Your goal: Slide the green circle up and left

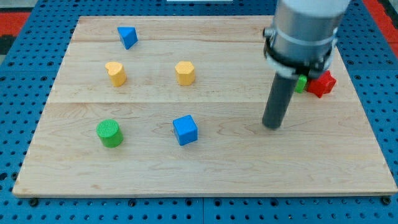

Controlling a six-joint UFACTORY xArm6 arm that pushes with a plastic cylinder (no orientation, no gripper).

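Green cylinder [110,133] far to view's left of my tip [272,126], slightly lower. No claw on rod, nothing clamped. Needs approach from cylinder's lower right.

Blocks on wooden board [205,174] (pale)

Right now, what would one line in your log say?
my tip: right of blue cube | green circle: far left, untouched | phase: approaching
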